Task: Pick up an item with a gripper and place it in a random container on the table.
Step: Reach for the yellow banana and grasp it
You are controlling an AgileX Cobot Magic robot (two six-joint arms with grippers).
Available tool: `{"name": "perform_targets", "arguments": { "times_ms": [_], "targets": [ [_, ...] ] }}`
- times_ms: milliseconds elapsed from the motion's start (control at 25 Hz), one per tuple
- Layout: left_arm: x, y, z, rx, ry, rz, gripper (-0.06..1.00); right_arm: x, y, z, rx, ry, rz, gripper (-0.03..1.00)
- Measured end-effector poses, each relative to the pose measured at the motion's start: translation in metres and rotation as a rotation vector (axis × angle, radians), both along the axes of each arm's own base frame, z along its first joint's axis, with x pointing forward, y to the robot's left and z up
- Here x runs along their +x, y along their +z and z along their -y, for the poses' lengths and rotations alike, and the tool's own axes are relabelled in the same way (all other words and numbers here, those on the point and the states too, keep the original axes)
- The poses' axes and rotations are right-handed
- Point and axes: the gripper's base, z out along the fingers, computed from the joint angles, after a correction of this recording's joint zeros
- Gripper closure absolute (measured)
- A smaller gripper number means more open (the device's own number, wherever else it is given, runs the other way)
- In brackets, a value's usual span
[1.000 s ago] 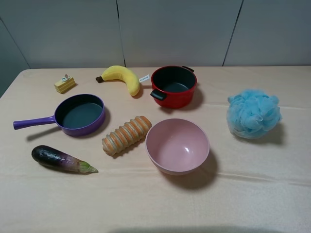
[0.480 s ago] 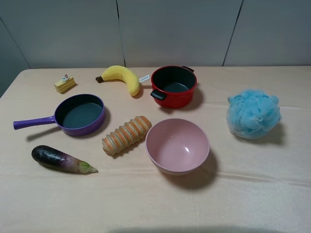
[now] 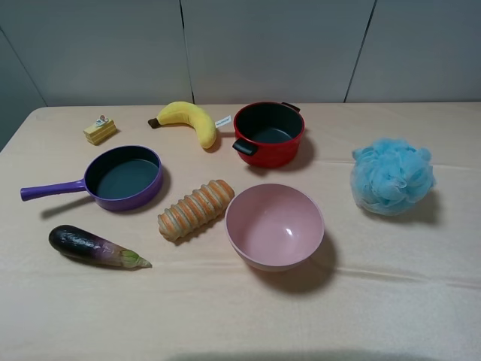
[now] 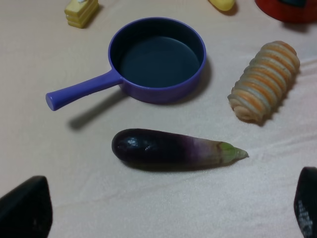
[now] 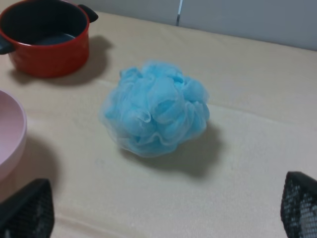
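The yellow plush banana point(image 4: 222, 4) and red two-handled pot point(image 4: 290, 9) are cut off by the left wrist view's edge; the pale pink round bowl point(image 5: 9, 131) is cropped in the right wrist view. Print on the white tag point(image 3: 222, 120) cannot be read.

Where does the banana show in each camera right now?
Exterior high: banana at the far side, just left of the red pot.
Left wrist: only its yellow end, cut off, beside the red pot.
Right wrist: not in it.
Shared landmark: the red pot.
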Motion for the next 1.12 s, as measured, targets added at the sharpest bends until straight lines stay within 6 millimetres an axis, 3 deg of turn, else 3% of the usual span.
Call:
{"name": "perform_targets", "arguments": {
  "times_ms": [920,1120],
  "targets": [
    [0.0,0.0,0.0,0.0,0.0,0.0,-0.05,0.001,0.004,0.0,0.075,-0.033,0.019,0.27],
    [0.0,0.0,0.0,0.0,0.0,0.0,-0.05,0.013,0.01,0.0,0.075,-0.035,-0.037,0.27]
  ]
}}
